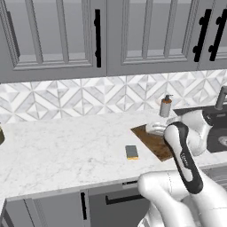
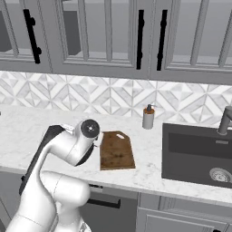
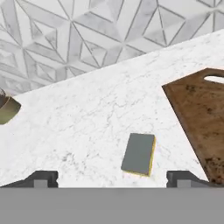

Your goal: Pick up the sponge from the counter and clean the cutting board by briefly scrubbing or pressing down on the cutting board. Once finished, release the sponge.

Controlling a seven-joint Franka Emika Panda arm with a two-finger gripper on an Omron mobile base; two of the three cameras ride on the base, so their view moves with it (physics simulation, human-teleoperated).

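Sponge (image 3: 139, 154) lies flat on the counter (image 1: 57, 146) near its front edge, just beside the cutting board (image 3: 202, 118), untouched. Jaws spread wide above it, holding nothing.

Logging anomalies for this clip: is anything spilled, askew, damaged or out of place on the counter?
Nothing stands out. The sponge lies flat on the counter, apart from the cutting board, which also lies flat. No spills or damage show.

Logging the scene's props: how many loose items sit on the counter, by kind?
Sponge: 1
Cutting board: 1
Soap dispenser: 1
Olive-coloured object at the far left edge, cut off, kind unclear: 1
Total: 4
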